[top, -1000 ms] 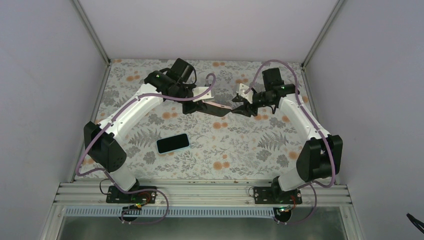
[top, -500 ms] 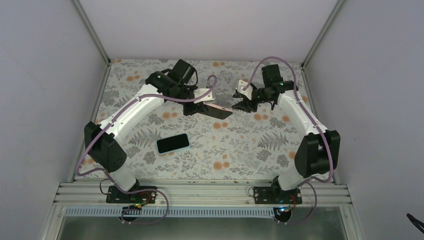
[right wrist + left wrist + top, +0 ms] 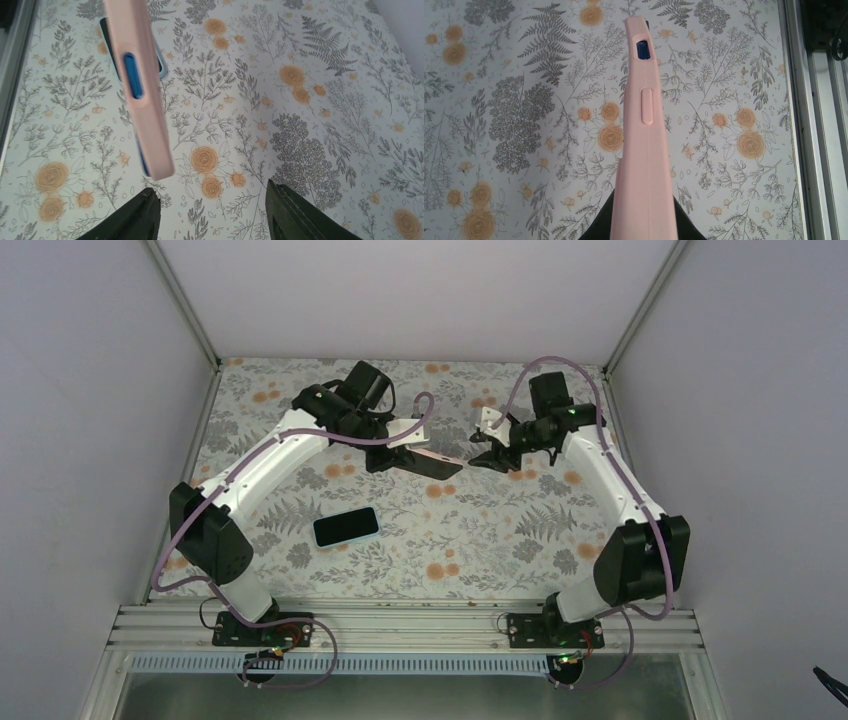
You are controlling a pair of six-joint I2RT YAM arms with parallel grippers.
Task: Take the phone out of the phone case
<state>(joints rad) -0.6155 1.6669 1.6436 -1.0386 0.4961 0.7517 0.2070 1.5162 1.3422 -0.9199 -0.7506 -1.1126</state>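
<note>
My left gripper (image 3: 398, 454) is shut on a pink phone case (image 3: 644, 150) and holds it above the table, its long side edge-on in the left wrist view. A blue phone (image 3: 642, 50) shows through the case's cutouts, also in the right wrist view (image 3: 133, 75). In the top view the held case (image 3: 435, 462) looks dark with a pink upper edge. My right gripper (image 3: 480, 456) is open and empty, just right of the case's free end, not touching it. In the right wrist view its fingers (image 3: 135, 217) stand wide apart below the case (image 3: 145, 125).
A second phone with a black screen and a light blue rim (image 3: 346, 527) lies flat on the floral table cover (image 3: 480, 540), near the left arm's forearm. It also shows behind the case in the right wrist view (image 3: 107, 35). Grey walls close in the table on three sides.
My right gripper rose and drew slightly away from the case's free end, then came back down beside it. My left gripper and the case barely moved.
</note>
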